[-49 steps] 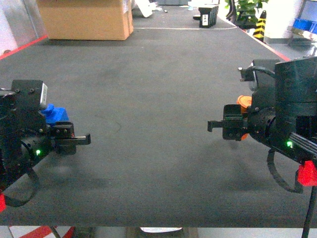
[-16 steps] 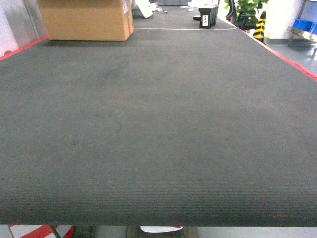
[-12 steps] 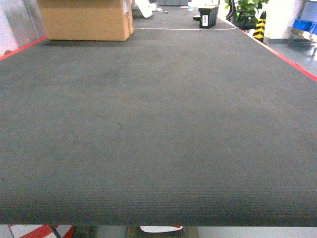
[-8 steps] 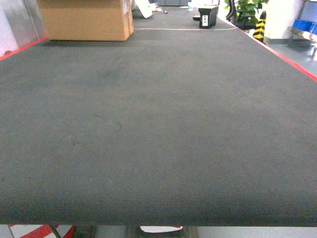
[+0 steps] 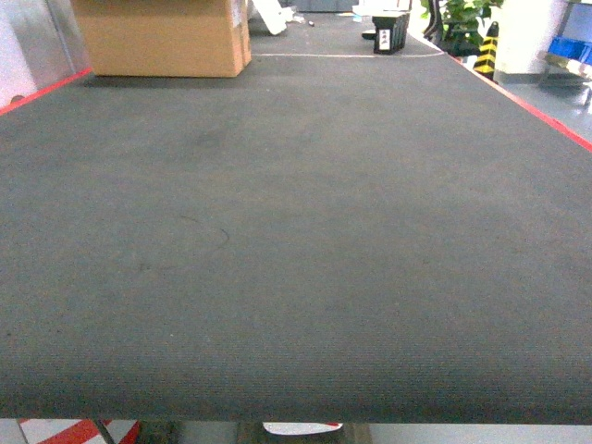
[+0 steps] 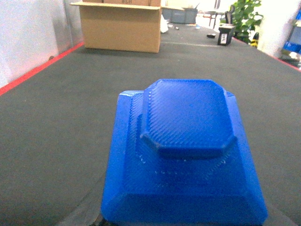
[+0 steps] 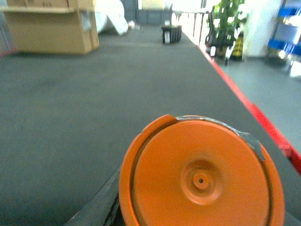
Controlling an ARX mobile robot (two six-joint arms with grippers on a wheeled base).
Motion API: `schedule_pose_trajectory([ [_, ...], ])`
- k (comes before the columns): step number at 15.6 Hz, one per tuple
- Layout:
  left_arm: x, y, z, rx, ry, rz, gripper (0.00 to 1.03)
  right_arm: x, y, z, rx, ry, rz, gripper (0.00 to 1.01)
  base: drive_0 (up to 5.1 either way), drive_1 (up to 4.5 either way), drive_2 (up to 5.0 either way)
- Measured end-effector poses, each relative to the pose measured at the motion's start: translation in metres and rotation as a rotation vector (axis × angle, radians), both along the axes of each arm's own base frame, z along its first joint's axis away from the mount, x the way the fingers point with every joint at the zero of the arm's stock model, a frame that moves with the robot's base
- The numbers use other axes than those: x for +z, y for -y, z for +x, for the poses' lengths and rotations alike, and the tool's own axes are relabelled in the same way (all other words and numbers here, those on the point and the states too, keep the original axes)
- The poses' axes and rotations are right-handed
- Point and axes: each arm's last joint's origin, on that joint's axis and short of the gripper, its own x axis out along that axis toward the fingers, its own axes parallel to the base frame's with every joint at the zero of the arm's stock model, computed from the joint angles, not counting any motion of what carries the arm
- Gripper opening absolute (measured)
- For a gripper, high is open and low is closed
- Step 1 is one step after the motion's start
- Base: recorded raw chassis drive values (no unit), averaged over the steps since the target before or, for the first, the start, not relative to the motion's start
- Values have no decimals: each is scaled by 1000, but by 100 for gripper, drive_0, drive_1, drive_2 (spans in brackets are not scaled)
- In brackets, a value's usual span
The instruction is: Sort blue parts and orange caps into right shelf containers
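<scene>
Left wrist view: blue part [image 6: 186, 155] fills the frame from centre to 6 o'clock; fingers hidden, grip cannot be told.
Right wrist view: orange cap [image 7: 201, 179] at 5 o'clock, lower edge cut off; jaws hidden, state unclear.
Head view: neither arm visible, only dark mat [image 5: 296, 240].
Surroundings: cardboard box [image 5: 162, 35] at 11 o'clock, potted plant [image 7: 225, 21] at 1 o'clock.
</scene>
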Motion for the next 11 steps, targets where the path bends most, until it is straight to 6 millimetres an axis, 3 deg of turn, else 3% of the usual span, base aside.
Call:
schedule_pose_trajectory([
  [11, 1, 0, 0, -3, 8, 0, 43, 3, 0, -1, 0, 29, 0, 46, 0, 0, 0],
])
